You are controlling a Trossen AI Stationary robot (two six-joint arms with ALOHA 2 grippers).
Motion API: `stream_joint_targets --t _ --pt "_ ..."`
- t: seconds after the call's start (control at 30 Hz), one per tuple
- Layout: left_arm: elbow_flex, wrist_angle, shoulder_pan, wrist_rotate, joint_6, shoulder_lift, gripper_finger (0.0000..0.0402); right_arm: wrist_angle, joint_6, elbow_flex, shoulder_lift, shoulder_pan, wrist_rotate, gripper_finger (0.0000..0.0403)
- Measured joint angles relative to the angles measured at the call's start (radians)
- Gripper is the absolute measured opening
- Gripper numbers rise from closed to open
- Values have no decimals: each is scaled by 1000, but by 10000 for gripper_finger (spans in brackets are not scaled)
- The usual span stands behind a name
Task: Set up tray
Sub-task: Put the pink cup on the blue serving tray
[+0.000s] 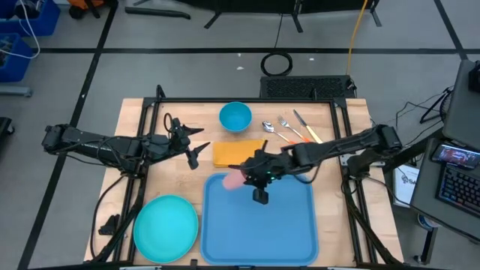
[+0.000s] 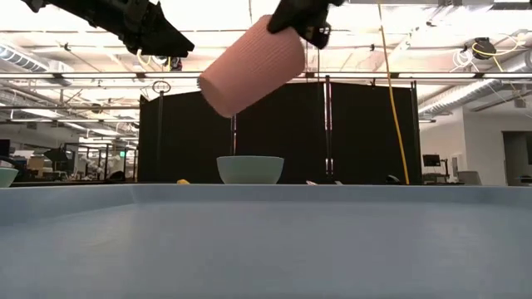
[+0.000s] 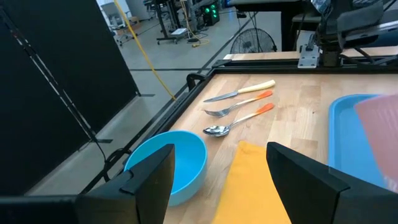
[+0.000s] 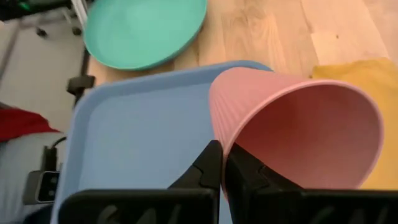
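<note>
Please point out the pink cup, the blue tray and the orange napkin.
pink cup (image 4: 298, 134): right wrist view, inner wall.
blue tray (image 1: 281, 225): high view, bare floor.
orange napkin (image 1: 232, 154): high view, middle of the fold.

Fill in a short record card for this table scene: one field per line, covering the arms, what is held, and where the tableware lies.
Right gripper: shut on the rim of the ribbed pink plastic cup, tilted, held above the large flat blue plastic tray
Left gripper: open, empty, over the bare wood near the orange-yellow folded napkin
Round teal plate: on the table beside the tray
Small blue bowl: behind the napkin
Spoon, fork, knife: side by side, off the tray
</note>
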Motion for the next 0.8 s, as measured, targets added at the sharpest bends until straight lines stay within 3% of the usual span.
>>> stream_joint_targets --t 0.37,0.57,0.8 --pt "0 -2 0 0 10 0 255 -241 -85 320 247 -40 -126 0" --pt "0 -7 0 0 26 -2 255 -430 -208 515 380 -42 -129 0" --pt "0 -25 0 8 36 -3 255 -484 -350 587 444 -54 -157 0"
